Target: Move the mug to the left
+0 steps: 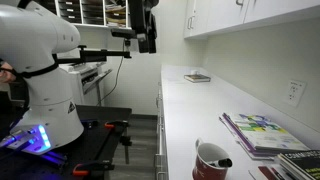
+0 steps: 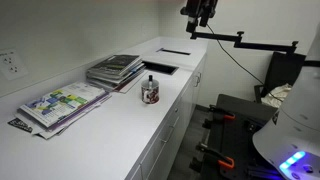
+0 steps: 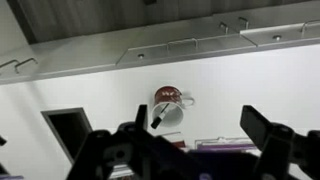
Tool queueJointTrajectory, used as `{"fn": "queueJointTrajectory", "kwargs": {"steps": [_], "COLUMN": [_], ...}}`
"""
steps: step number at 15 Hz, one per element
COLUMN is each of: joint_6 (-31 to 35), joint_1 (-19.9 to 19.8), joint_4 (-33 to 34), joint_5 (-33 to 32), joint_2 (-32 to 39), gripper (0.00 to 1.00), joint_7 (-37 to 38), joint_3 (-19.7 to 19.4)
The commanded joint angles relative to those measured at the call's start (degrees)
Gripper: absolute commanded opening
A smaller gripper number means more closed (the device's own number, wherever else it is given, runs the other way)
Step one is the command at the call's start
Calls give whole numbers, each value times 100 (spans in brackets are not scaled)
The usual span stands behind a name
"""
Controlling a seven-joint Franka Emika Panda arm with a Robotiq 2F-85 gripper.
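The dark red mug (image 1: pixel 210 160) with a white inside stands upright on the white counter, with a dark object sticking out of it. It also shows in an exterior view (image 2: pixel 150 91) and in the wrist view (image 3: pixel 168 104). My gripper (image 1: pixel 146 38) hangs high above the counter, far from the mug; it shows in an exterior view (image 2: pixel 200 17) too. In the wrist view the gripper (image 3: pixel 200 128) is open and empty, with the mug seen between its fingers at a distance.
Stacks of magazines (image 2: pixel 115 70) lie beside the mug, with more (image 2: pixel 60 103) nearer the wall outlet (image 2: pixel 9 64). A dark flat object (image 2: pixel 163 67) lies further along the white counter (image 2: pixel 140 130). Wall cabinets (image 1: pixel 250 15) hang above it.
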Motion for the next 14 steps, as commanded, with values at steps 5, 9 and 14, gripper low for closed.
{"fn": "queueJointTrajectory", "kwargs": {"steps": [5, 9, 14], "joint_6": [-52, 77, 982], "joint_1": [19, -97, -178], "joint_4": [-181, -61, 591], "joint_5": [-12, -59, 247], "joint_2": [82, 387, 2220], "gripper": [100, 100, 100], "joint_7": [12, 329, 1192], "joint_3": [-14, 156, 240]}}
